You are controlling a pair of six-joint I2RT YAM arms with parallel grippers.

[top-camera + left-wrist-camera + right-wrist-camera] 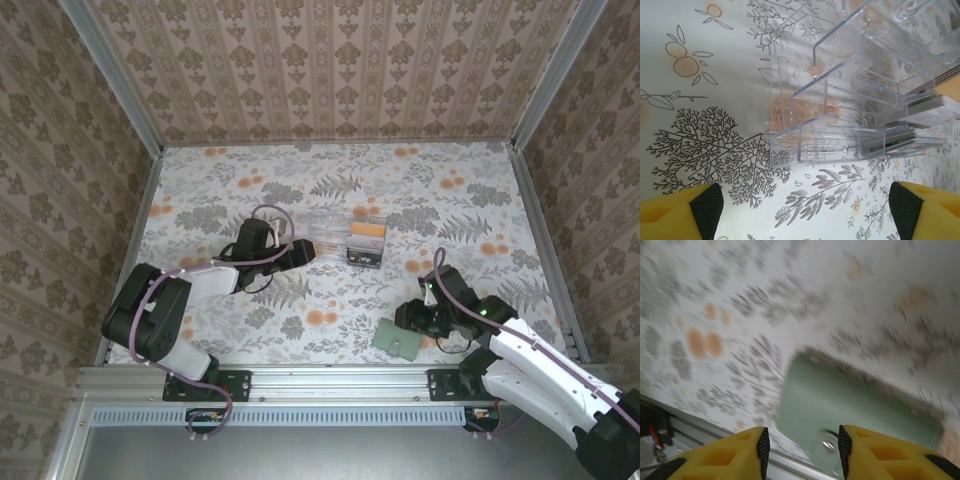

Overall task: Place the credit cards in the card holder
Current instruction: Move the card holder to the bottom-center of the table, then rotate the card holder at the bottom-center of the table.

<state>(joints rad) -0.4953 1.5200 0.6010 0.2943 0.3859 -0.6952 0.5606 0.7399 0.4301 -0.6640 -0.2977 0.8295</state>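
Left gripper (805, 207): jaws wide apart, nothing between them, nothing held; clear box (840, 100) just ahead at 12 o'clock.
Right gripper (801, 444): jaws part-open above the near edge of the card holder (840, 395); view blurred, contact cannot be told.
Credit cards (365, 243): stacked mid-bench at the clear box's 3 o'clock end.
Card holder: flat on the bench (250, 180), 5 o'clock from the cards.

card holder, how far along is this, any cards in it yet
None done: the card holder lies shut, the credit cards sit stacked in the clear box. Left hand open by the box, right hand above the holder, both empty. All cards left.
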